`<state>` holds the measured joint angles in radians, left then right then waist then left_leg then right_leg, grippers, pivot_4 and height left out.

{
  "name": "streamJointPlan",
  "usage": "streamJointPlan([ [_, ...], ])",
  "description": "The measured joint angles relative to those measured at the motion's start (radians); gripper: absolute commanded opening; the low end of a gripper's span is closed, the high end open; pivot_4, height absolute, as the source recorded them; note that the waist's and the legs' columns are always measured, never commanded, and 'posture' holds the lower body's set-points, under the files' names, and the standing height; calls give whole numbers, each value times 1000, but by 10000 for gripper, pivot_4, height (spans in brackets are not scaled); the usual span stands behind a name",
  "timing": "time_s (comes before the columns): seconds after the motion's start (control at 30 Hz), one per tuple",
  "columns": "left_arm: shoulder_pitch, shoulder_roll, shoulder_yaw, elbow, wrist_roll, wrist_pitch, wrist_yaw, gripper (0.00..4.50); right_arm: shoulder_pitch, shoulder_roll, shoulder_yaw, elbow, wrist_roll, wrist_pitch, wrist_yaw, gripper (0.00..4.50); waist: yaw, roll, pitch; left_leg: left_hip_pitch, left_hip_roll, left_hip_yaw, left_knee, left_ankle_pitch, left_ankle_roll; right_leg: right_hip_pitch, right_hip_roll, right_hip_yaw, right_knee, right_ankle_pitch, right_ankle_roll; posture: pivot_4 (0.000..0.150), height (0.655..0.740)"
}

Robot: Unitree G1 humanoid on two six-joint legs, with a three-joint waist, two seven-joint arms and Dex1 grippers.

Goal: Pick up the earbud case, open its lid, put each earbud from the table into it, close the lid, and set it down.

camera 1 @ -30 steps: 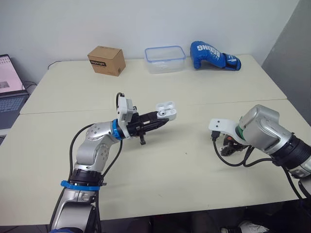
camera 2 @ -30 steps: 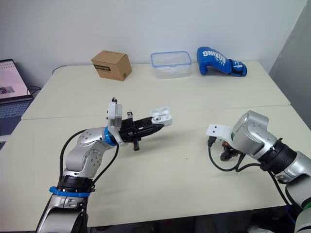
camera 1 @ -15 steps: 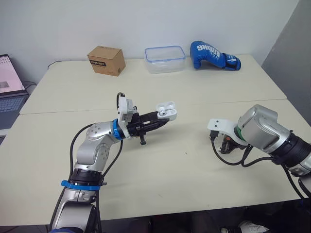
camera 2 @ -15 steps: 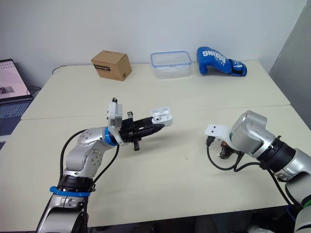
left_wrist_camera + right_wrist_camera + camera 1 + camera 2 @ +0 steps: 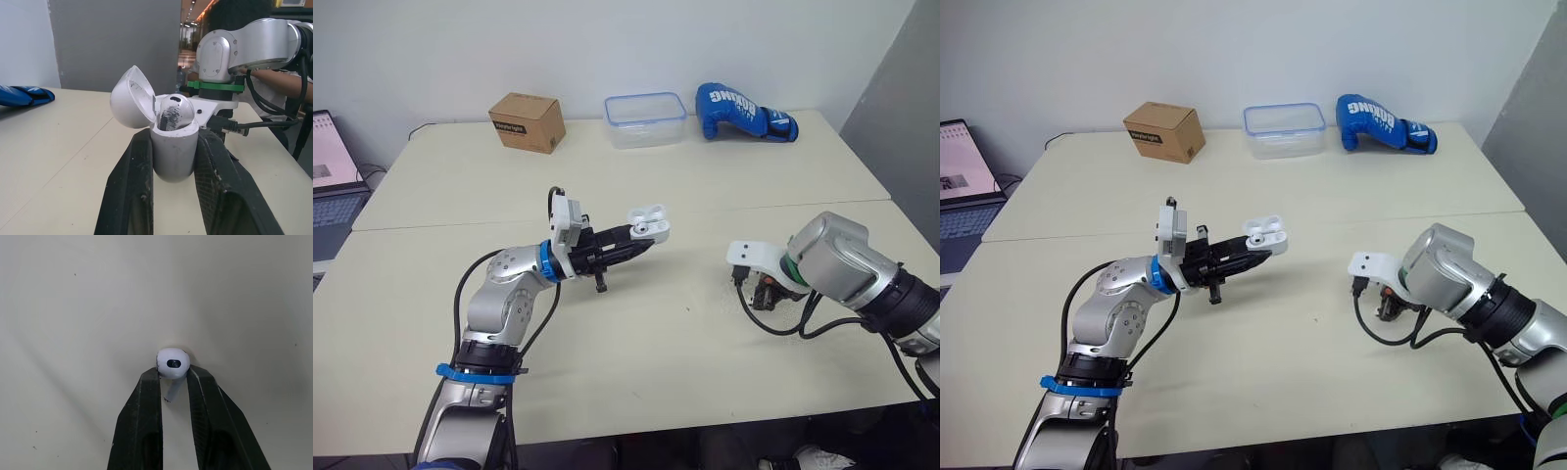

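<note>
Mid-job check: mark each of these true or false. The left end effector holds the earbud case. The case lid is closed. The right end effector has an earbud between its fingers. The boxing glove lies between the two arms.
1. The left end effector is shut on the earbud case. True.
2. The case lid is closed. False: the lid stands open, with a seated earbud inside the case.
3. The right end effector pinches a second earbud. True.
4. The boxing glove lies between the two arms. False: the boxing glove lies at the table's far edge, beside the plastic container.
</note>
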<state>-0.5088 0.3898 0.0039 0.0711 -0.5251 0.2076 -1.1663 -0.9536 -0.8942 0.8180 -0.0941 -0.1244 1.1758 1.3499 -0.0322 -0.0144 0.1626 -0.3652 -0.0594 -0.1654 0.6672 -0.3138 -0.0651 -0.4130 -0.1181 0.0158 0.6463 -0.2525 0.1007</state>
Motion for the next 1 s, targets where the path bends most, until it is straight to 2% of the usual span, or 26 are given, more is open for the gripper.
streamJointPlan([
  [0.07, 0, 0, 0, 0, 0, 0, 0, 7457, 1, 0, 0, -1, 0, -9, -4, 13471, 0, 0, 0, 0, 0, 0, 0, 0, 0, 0, 0, 0, 0, 0, 0, 1500, 7307],
  [0.47, 6, -1, 0, 2, 1, -4, -2, 7457, -10, 17, 1, -65, 80, 185, -58, 13471, 0, 0, 0, 0, 0, 0, 0, 0, 0, 0, 0, 0, 0, 0, 0, 1500, 7307],
  [1.0, 6, -2, 0, 13, 2, -19, -3, 7457, -31, 34, 1, -57, 176, 224, -182, 13471, -1, 0, 0, 0, 0, 0, 0, 0, 0, 0, 0, 0, 0, 0, 0, 1500, 7307],
])
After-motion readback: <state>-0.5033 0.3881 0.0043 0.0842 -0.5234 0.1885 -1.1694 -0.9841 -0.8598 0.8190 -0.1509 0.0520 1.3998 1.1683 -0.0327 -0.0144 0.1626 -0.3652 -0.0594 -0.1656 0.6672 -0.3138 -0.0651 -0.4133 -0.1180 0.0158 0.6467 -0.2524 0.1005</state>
